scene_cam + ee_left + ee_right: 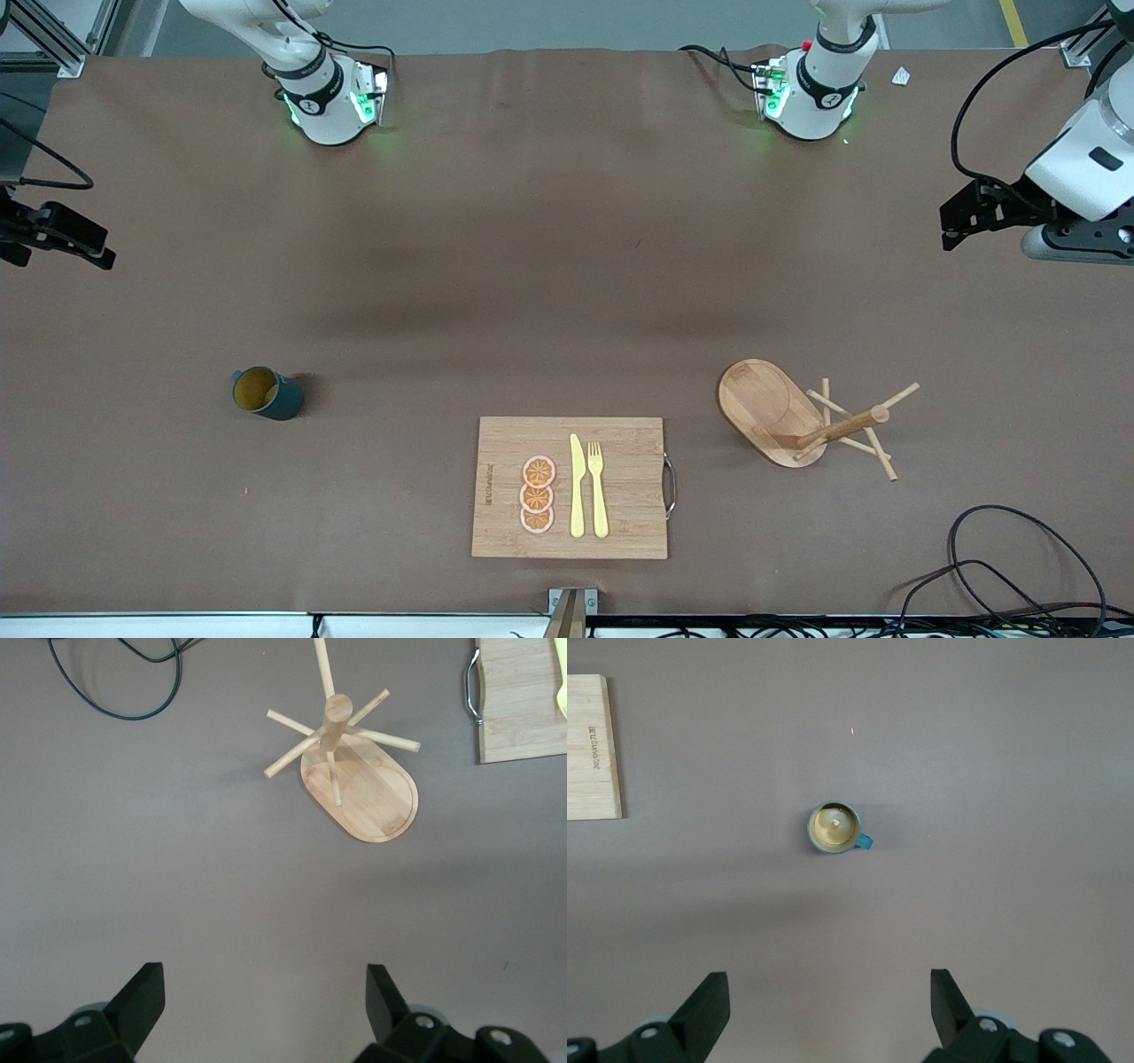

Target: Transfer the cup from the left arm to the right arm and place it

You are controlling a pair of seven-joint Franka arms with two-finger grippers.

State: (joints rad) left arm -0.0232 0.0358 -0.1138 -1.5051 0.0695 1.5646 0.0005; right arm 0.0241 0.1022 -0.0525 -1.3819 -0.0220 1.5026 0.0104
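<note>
Even overhead light falls across the brown table (567, 266), bright without glare; soft broad shadow bands darken it just above the cutting board (571, 487), and the cup (267, 393) casts a short shadow toward that board. Green lamps glow at both arm bases. All three views are sharp

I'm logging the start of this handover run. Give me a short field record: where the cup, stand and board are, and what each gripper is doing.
cup: upright on the table, toward the right arm's end, untouched
stand: on the table, toward the left arm's end
board: between them, nearer the front camera; holds orange slices, knife, fork
left gripper: jaws open, empty, waiting above the table
right gripper: jaws open, empty, waiting above the table
</note>
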